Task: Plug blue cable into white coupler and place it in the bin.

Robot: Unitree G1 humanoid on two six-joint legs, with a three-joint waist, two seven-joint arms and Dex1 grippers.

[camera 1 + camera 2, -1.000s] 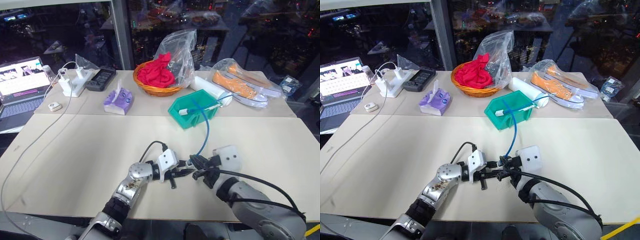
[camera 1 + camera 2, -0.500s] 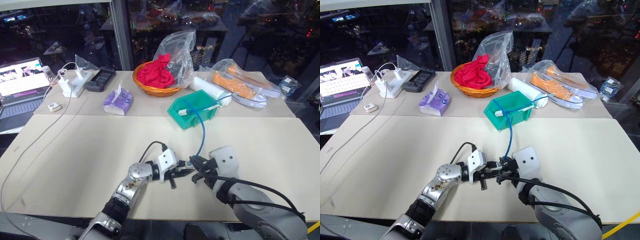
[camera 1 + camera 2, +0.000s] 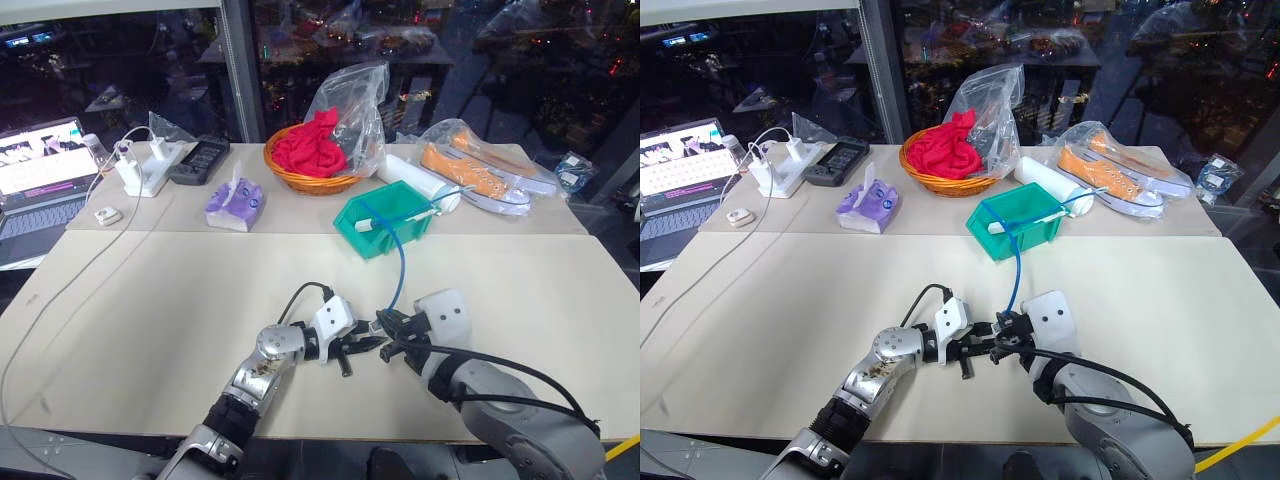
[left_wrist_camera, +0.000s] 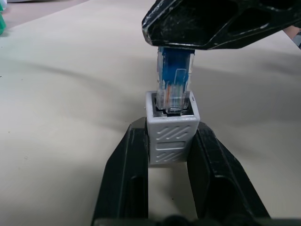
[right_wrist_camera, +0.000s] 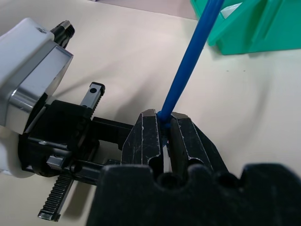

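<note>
Near the front edge of the table (image 3: 150, 300), the left gripper (image 4: 171, 141) is clamped on the white coupler (image 4: 171, 132), socket facing the right gripper (image 5: 162, 136). The right gripper's jaws are pressed together on the blue cable (image 3: 400, 270) just behind its clear plug (image 4: 174, 84), whose tip sits in the coupler's socket; whether it is fully seated I cannot tell. The cable arcs up to the bin (image 3: 385, 235) near the table's far edge, its other end apparently inside.

Beige table (image 3: 150, 300); bin (image 3: 385, 218); basket (image 3: 310, 170).
</note>
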